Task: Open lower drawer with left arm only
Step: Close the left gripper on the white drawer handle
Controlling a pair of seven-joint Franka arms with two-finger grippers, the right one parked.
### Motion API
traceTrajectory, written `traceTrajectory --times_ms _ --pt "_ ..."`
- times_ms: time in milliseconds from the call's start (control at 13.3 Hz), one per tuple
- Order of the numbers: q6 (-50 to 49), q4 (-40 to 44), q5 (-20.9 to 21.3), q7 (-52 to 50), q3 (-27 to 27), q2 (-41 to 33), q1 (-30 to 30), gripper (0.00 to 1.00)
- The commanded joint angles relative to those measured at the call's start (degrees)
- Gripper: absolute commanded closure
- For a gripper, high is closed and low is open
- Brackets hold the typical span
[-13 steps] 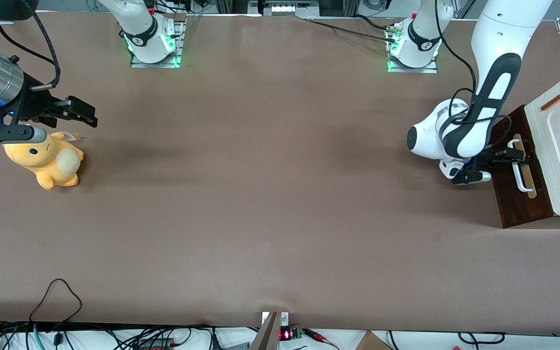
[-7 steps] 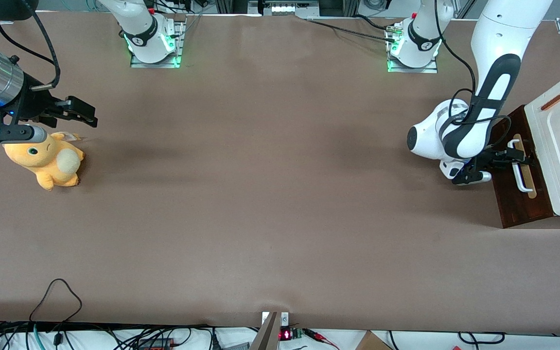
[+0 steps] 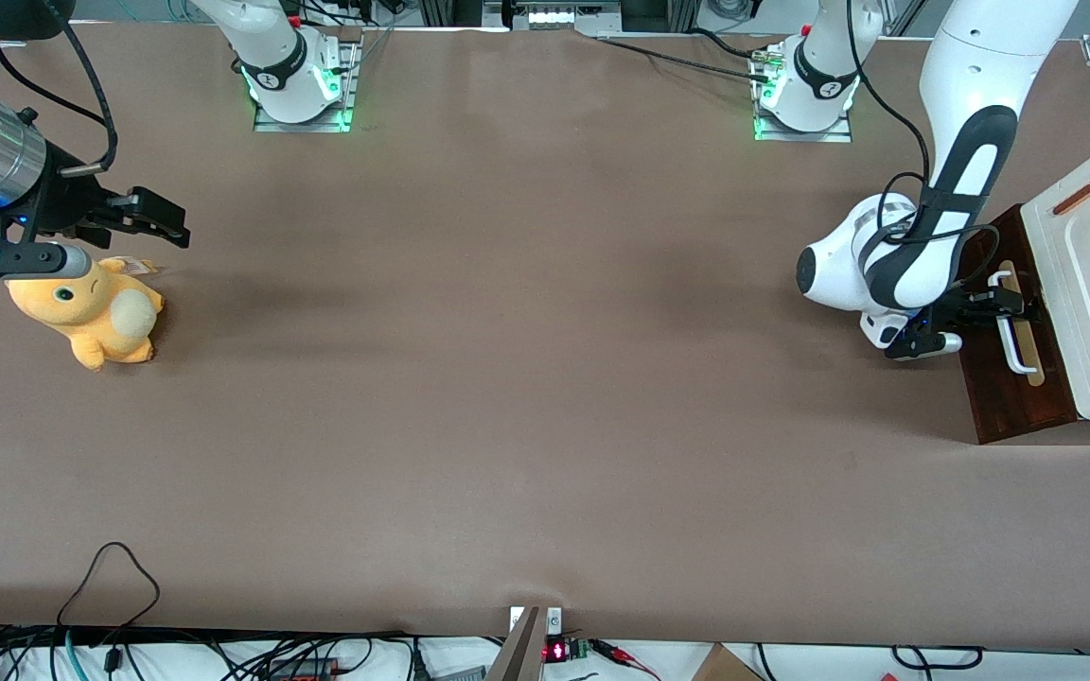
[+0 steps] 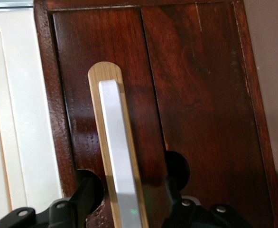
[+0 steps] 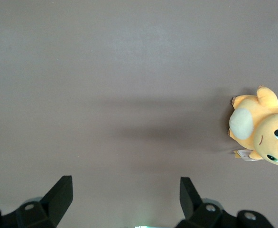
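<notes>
Black two-finger gripper [image 3: 1004, 305] of the glossy white left arm [image 3: 923, 255] sits at the white U-shaped bar handle [image 3: 1011, 333] of the dark reddish-brown wooden lower drawer [image 3: 1013, 378], toward the working arm's end of the table.

Seen from the wrist camera, the gripper [image 4: 129, 199] is spread open, one black finger [image 4: 84, 194] on each side of the white bar [image 4: 119, 156] and its pale wood strip [image 4: 101, 76], neither pad pressed onto the bar. The dark drawer front [image 4: 200, 104] lies flush under the white cabinet top with its thin copper-coloured bar [image 3: 1086, 192]. An orange plush toy [image 3: 96, 312] lies on the brown table surface [image 3: 507, 378] toward the parked arm's end.
</notes>
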Motion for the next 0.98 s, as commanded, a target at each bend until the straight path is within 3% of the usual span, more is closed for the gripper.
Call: traceTrajectory --times_ms 0,452,603,904 --pt "0.0 -0.1 1.0 -2.0 0.4 0.3 -0.2 0.48" --pt "-0.1 -0.5 0.8 -3.2 0.3 0.2 -0.2 0.73" --pt "-0.1 -0.6 0.8 -4.2 0.3 0.1 -0.2 0.87" --pt "-0.1 -0.5 0.7 -4.3 0.3 -0.1 -0.2 0.95"
